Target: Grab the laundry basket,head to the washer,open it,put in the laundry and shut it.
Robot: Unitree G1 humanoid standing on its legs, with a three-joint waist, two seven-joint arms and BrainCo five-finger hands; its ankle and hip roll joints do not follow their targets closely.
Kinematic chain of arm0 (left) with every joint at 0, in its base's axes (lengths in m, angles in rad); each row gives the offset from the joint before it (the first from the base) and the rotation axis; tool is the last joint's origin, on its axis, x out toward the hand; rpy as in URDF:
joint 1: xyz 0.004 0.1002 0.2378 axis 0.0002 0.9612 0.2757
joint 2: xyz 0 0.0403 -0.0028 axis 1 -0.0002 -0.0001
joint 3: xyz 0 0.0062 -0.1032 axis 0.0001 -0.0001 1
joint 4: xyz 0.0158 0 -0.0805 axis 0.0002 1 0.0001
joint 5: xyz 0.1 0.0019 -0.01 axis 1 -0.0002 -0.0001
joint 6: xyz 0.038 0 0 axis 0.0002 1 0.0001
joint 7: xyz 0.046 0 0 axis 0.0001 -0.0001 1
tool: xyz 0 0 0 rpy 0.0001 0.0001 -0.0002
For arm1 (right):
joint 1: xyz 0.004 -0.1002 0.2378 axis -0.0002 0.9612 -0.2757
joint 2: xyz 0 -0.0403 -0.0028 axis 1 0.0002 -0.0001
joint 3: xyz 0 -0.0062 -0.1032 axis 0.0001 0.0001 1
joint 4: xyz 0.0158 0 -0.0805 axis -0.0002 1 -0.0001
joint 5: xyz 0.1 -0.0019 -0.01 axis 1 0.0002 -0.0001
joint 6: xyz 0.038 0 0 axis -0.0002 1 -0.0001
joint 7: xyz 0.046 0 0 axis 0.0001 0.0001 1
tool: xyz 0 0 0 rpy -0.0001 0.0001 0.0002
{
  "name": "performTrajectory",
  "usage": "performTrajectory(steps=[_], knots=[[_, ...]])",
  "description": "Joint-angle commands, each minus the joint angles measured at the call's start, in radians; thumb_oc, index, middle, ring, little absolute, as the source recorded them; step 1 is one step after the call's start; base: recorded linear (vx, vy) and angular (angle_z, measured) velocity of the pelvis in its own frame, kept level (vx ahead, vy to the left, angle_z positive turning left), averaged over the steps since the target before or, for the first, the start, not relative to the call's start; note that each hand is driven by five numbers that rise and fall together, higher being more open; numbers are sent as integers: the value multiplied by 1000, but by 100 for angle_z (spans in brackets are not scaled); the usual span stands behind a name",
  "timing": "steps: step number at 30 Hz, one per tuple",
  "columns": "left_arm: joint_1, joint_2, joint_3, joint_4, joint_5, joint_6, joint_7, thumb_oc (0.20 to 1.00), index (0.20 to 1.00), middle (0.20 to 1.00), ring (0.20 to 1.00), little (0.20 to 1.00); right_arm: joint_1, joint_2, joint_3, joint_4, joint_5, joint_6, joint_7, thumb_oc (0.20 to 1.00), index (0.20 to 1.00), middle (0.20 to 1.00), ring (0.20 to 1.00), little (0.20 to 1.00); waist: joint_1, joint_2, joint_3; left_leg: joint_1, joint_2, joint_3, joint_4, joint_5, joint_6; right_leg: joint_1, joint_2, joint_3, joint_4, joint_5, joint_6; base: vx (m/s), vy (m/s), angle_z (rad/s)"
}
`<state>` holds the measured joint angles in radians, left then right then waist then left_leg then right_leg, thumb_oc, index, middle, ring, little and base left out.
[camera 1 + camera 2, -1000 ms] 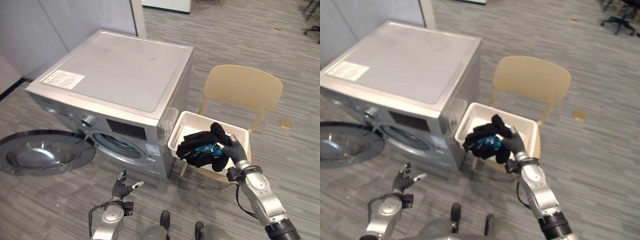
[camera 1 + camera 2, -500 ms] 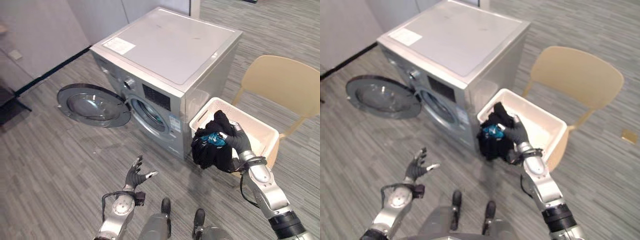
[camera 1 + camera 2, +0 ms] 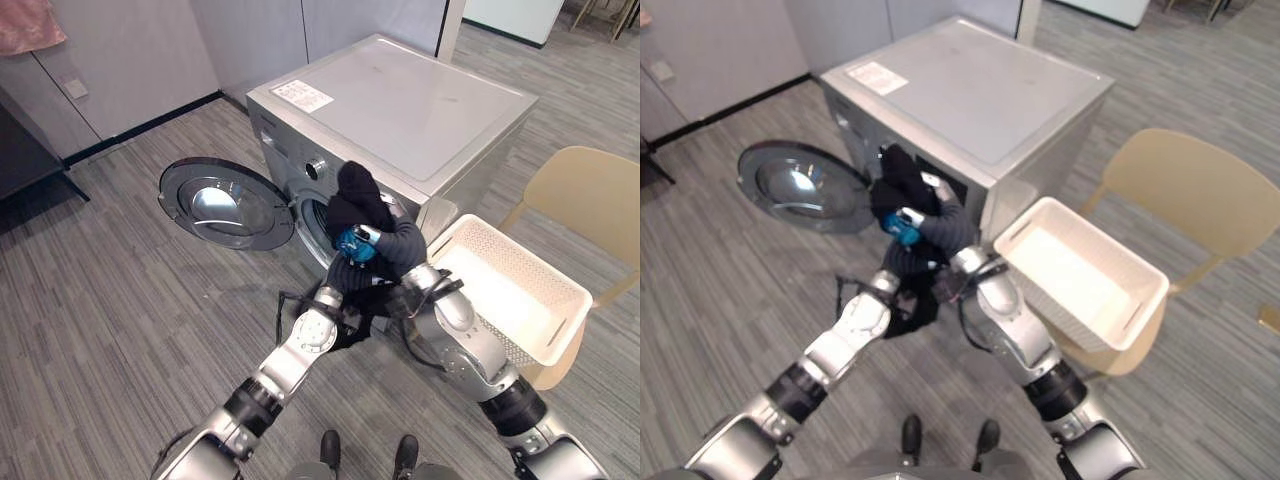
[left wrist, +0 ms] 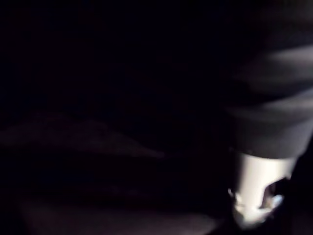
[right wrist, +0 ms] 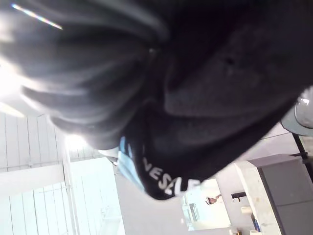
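- Left eye view: the right hand [image 3: 400,248] is gripping a black garment [image 3: 362,205] in front of the washer [image 3: 400,130] opening, door [image 3: 225,203] swung open; the left hand [image 3: 335,300] is lying under the hanging cloth, fingers hidden, so I cannot tell its state
- Right eye view: the white laundry basket [image 3: 1080,285] is sitting on a tan chair [image 3: 1185,200] beside the washer
- Right wrist view: dark cloth is bunching against the camera

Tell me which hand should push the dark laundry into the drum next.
Right. The right hand already grips the dark laundry just in front of the washer opening, door swung open. The left hand is beneath the bundle, fingers hidden in cloth, probably only supporting.
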<state>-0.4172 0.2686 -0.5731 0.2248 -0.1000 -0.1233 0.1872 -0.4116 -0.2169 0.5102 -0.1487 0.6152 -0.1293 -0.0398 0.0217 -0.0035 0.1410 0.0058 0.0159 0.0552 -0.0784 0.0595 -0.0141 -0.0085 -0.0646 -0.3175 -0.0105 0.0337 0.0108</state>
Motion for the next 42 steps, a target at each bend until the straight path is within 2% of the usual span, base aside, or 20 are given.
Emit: performTrajectory(steps=[1, 2, 3, 4, 5, 6, 15, 16, 20, 21, 22, 24, 29, 32, 34, 35, 36, 37, 39, 42], knots=[[-43, -49, -48, 144, 81, -20, 18, 200, 200, 200, 200, 200, -23, 63, 11, -90, 111, -99, 58, 200, 200, 200, 200, 200, -24, -45, -91, -10, -13, 49, -9, -42, -24, 76, 17, 106, 50, -166, 76, 8, 12, -12], [-43, -49, -48, 144, 81, -20, 18, 200, 200, 200, 200, 200, -23, 63, 11, -90, 111, -99, 58, 200, 200, 200, 200, 200, -24, -45, -91, -10, -13, 49, -9, -42, -24, 77, 18, 107, 49, -166, 76, 21, 13, -17], [-29, -40, -39, 139, 88, -21, 15, 200, 200, 200, 200, 200, -12, 50, 14, -96, 112, -93, 65, 244, 244, 244, 244, 244, -28, -44, -95, -4, -11, 56, -9, -46, -22, 81, 16, 116, 45, -163, 78, 19, 12, -16], [-15, -33, -30, 130, 91, -22, 10, 200, 200, 200, 200, 200, -2, 39, 13, -99, 107, -87, 68, 454, 454, 454, 454, 454, -29, -43, -98, 0, -11, 60, -9, -49, -21, 84, 16, 123, 40, -160, 79, 18, 11, -17], [-3, -25, -22, 121, 91, -22, 10, 200, 200, 200, 200, 200, 9, 31, 14, -94, 101, -81, 69, 881, 881, 881, 881, 881, -29, -42, -99, 2, -11, 64, -9, -50, -20, 86, 16, 127, 36, -157, 79, 8, 1, -17], [9, -19, -12, 114, 87, -21, 9, 200, 200, 200, 200, 200, 22, 19, 13, -87, 95, -74, 70, 1000, 1000, 1000, 1000, 1000, -30, -40, -100, 4, -11, 65, -9, -50, -20, 88, 16, 129, 32, -156, 79, -3, -4, -24], [205, 52, 145, 12, 17, -23, -28, 200, 200, 200, 200, 200, 201, -119, -113, -56, -145, -24, 62, 1000, 1000, 1000, 1000, 1000, -30, -32, -107, 12, -10, 70, -9, -50, -19, 101, 18, 140, 10, -147, 82, -2, -15, -9], [253, 66, 186, 1, 15, -23, -41, 200, 200, 200, 200, 200, 272, -150, -178, -37, -224, -18, 48, 1000, 1000, 1000, 1000, 1000, -33, -30, -108, 13, -9, 70, -9, -50, -18, 104, 19, 140, 7, -146, 83, 0, 0, 0], [372, 91, 279, 12, 0, -17, -78, 200, 200, 200, 200, 200, 430, -192, -311, 33, -365, -4, 29, 1000, 1000, 1000, 1000, 1000, -42, -25, -106, 20, -7, 72, -9, -49, -18, 106, 20, 144, 9, -146, 84, 0, -7, -1], [374, 92, 279, 10, 0, -17, -78, 200, 200, 200, 200, 200, 432, -192, -311, 32, -366, -4, 29, 1000, 1000, 1000, 1000, 1000, -41, -25, -107, 21, -7, 72, -9, -50, -18, 106, 20, 144, 9, -146, 84, -7, -39, -11], [443, 110, 335, 24, -7, -12, -108, 200, 200, 200, 200, 200, 497, -227, -366, 82, -455, 11, 32, 1000, 1000, 1000, 1000, 1000, -42, -22, -103, 22, -5, 72, -9, -47, -18, 105, 22, 148, 11, -148, 83, -5, -41, -14], [503, 128, 382, 44, -2, -6, -137, 200, 200, 200, 200, 200, 554, -257, -405, 129, -521, 30, 52, 1000, 1000, 1000, 1000, 1000, -42, -19, -99, 23, -3, 70, -9, -45, -18, 105, 23, 148, 14, -151, 82, -2, -43, -12], [609, 124, 495, 134, -7, 9, -163, 200, 200, 200, 200, 200, 606, -297, -414, 329, -702, 40, 65, 1000, 1000, 1000, 1000, 1000, -28, -15, -77, 28, 1, 63, -9, -33, -17, 102, 29, 147, 28, -161, 75, -10, -53, -5], [626, 108, 542, 224, 0, 21, -150, 200, 200, 200, 200, 200, 598, -282, -398, 458, -753, 41, 61, 1000, 1000, 1000, 1000, 1000, -12, -17, -39, -9, 0, 50, 32, -27, -20, 98, 27, 122, 35, -168, 69, -62, -53, 5], [626, 108, 542, 224, 0, 21, -150, 200, 200, 200, 200, 200, 598, -282, -398, 458, -753, 41, 61, 1000, 1000, 1000, 1000, 1000, -13, -17, -40, -10, 0, 50, 32, -27, -20, 97, 27, 122, 36, -168, 69, -108, -2, 20], [599, 108, 548, 256, -5, 32, -129, 200, 200, 200, 200, 200, 580, -251, -401, 546, -735, 52, 22, 1000, 1000, 1000, 1000, 1000, -7, -27, 18, -115, 20, 113, 160, -37, -36, 79, -3, 64, 40, -169, 64, -233, 14, 39], [592, 105, 559, 255, -13, 32, -118, 200, 200, 200, 200, 200, 569, -244, -395, 567, -738, 56, 12, 1000, 1000, 1000, 1000, 1000, -9, -29, 24, -130, 43, 171, 183, -43, -38, 73, -13, 36, 38, -168, 65, -234, 14, 60], [592, 105, 559, 255, -13, 32, -118, 200, 200, 200, 200, 200, 568, -244, -395, 568, -738, 56, 12, 1000, 1000, 1000, 1000, 1000, -9, -29, 24, -131, 44, 171, 186, -44, -39, 73, -13, 36, 38, -168, 65, -50, 25, 106], [603, 87, 573, 271, -26, 33, -107, 200, 200, 200, 200, 200, 542, -231, -368, 606, -741, 68, 8, 1000, 1000, 1000, 1000, 1000, 2, -33, 20, -120, 91, 234, 198, -72, -43, 94, -28, -12, 30, -179, 75, 147, 74, 137], [587, 92, 563, 277, -17, 39, -96, 200, 200, 200, 200, 200, 539, -218, -361, 612, -740, 74, -9, 1000, 1000, 1000, 1000, 1000, 9, -40, 24, -130, 131, 285, 153, -30, -56, 111, -47, -91, 40, -186, 80, 103, 123, 54]])
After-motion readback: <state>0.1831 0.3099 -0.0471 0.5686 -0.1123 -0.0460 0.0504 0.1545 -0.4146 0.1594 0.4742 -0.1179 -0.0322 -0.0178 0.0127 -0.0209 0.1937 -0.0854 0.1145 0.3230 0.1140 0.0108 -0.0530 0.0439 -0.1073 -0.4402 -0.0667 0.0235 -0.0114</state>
